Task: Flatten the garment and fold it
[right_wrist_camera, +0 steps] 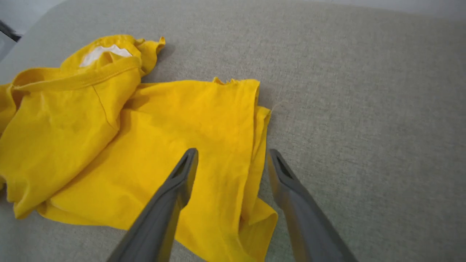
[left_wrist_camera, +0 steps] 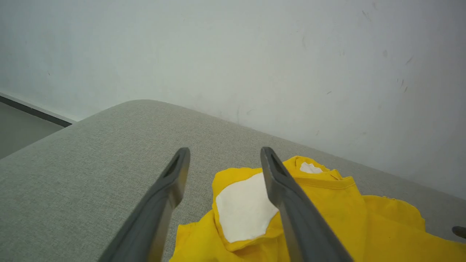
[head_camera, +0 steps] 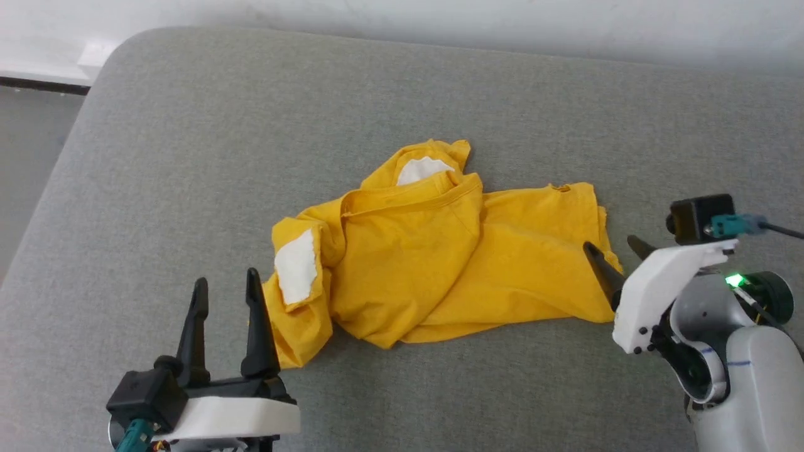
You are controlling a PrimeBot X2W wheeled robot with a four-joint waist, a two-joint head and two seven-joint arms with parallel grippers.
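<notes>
The garment (head_camera: 433, 257) is a bright yellow T-shirt lying crumpled in the middle of the grey cushioned surface (head_camera: 251, 113), with white sleeve patches showing at its left and top. Its print is hidden in the folds. My left gripper (head_camera: 226, 285) stands open just left of the near sleeve with the white patch (left_wrist_camera: 244, 209), nothing between its fingers. My right gripper (head_camera: 614, 245) is open at the shirt's right edge; in the right wrist view its fingers straddle the hem (right_wrist_camera: 255, 153) above the cloth, holding nothing.
A pale wall (left_wrist_camera: 255, 54) runs along the far edge of the cushion. The cushion's rounded left corner drops to a grey floor (head_camera: 25, 157) with a dark baseboard strip. Bare cushion lies all round the shirt.
</notes>
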